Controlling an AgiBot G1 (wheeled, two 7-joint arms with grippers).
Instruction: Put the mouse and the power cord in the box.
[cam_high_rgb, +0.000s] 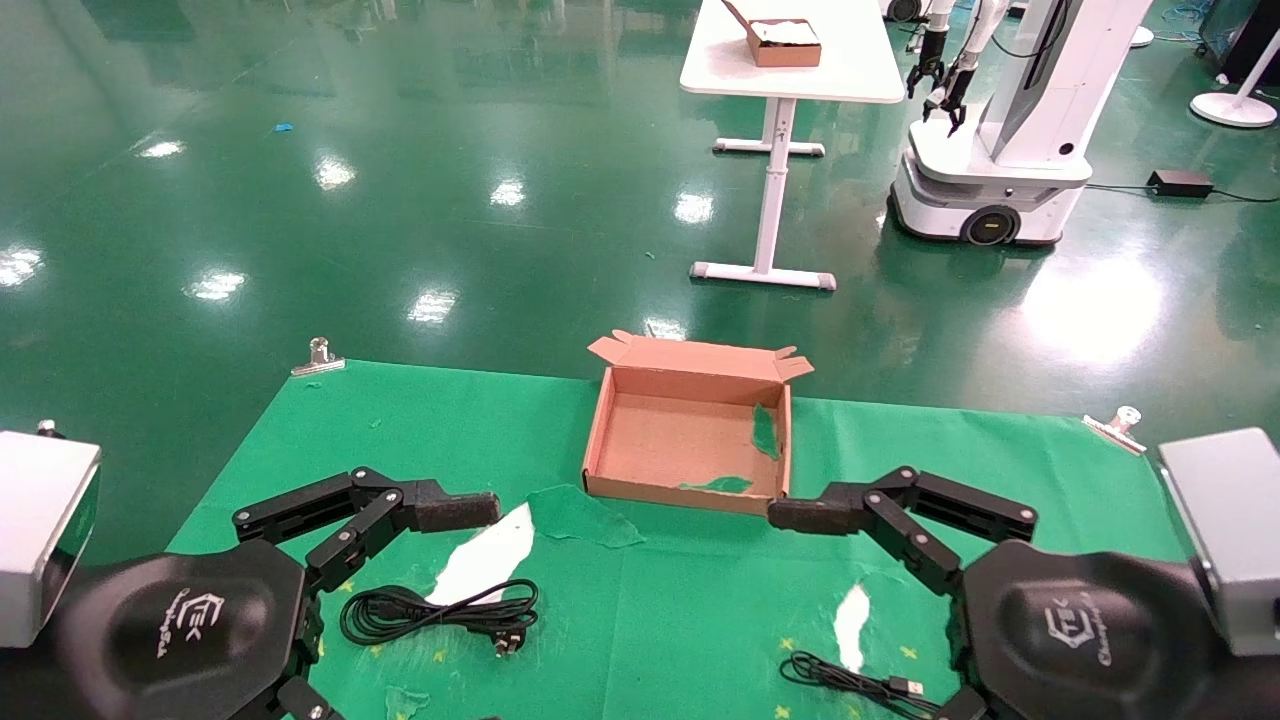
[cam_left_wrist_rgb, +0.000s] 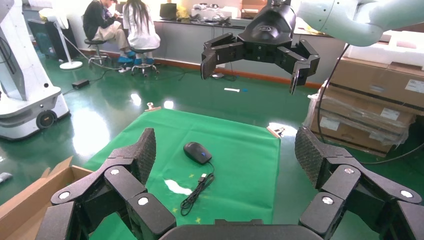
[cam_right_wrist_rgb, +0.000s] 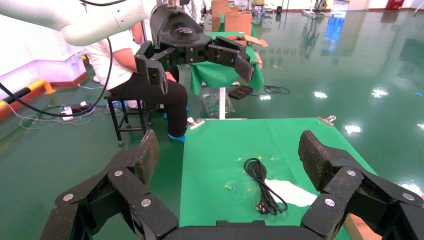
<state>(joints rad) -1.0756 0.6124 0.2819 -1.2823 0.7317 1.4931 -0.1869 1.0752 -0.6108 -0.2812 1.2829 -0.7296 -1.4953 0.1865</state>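
The box stands empty between both grippers; the power cord lies under the left gripper, the mouse near the right gripper. Both jaws are wide open.

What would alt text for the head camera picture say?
An empty cardboard box sits on a green table between two open grippers, left gripper and right gripper. The coiled power cord lies near the left one.

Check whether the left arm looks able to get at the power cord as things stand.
Probably yes. The power cord lies coiled on the green cloth just below the open left gripper, on that arm's side, with nothing lying over it or standing between them.
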